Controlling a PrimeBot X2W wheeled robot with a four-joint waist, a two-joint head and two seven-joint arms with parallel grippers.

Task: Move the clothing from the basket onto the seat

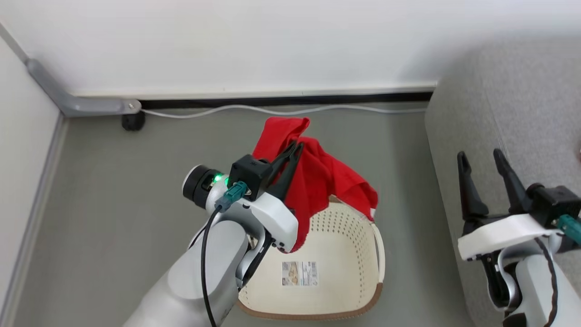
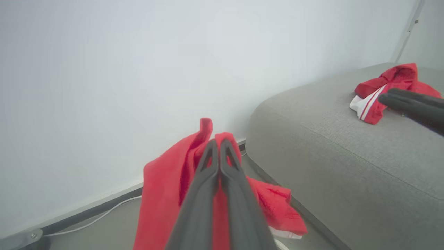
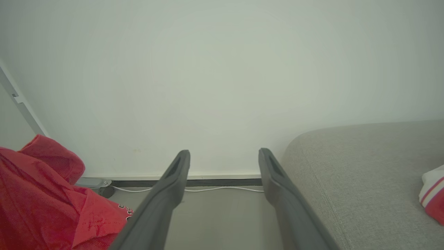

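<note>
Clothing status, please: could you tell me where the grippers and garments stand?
Left gripper shut on garment, hanging over basket. Right gripper open, by sofa. Another garment on sofa. No obstacle seen.

plain white wall; grey floor; dark skirting strip; white cable along it; grey support foot in corner.

Head looks down; wrist views share the seat.

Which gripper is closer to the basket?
Left. The left gripper, shut on a red garment, is above the basket's far side. The right gripper is off to the side, open over the sofa.
</note>
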